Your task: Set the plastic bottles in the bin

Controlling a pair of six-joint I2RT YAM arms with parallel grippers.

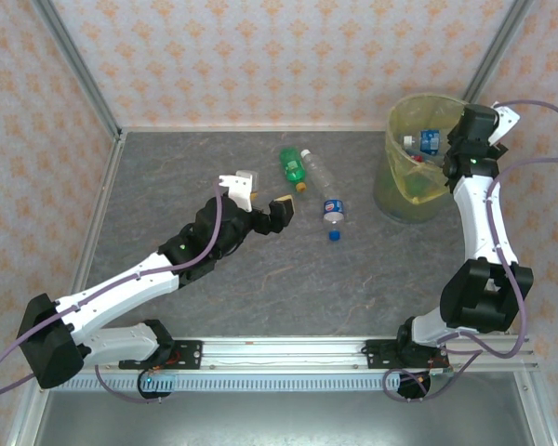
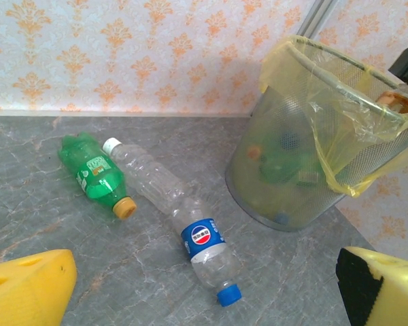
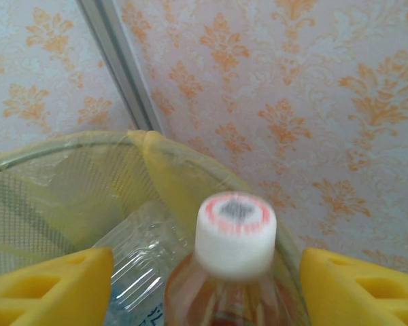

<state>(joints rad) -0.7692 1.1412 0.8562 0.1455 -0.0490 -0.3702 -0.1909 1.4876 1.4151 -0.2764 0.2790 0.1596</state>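
**White-capped bottle between parted fingers, over the bin**

The right gripper [image 3: 207, 278] has its yellow pads [image 3: 47, 285] spread wide. Upright between them is a white-capped bottle [image 3: 234, 234] with an amber-tinted neck, and a gap shows beside the left pad. A clear bottle [image 3: 139, 265] lies behind that pad. Beyond the fingers curves the bin [image 3: 68, 146] rim with its yellow liner [image 3: 170, 176], then patterned wallpaper [image 3: 313, 102] and a metal post [image 3: 119, 61].

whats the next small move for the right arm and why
Probably widen the jaws of the right gripper a little while holding it over the bin, so the bottle falls in. The bottle stands cap up between the jaws with a clear gap on one side and the bin's rim just below, so it looks let go but not yet dropped.
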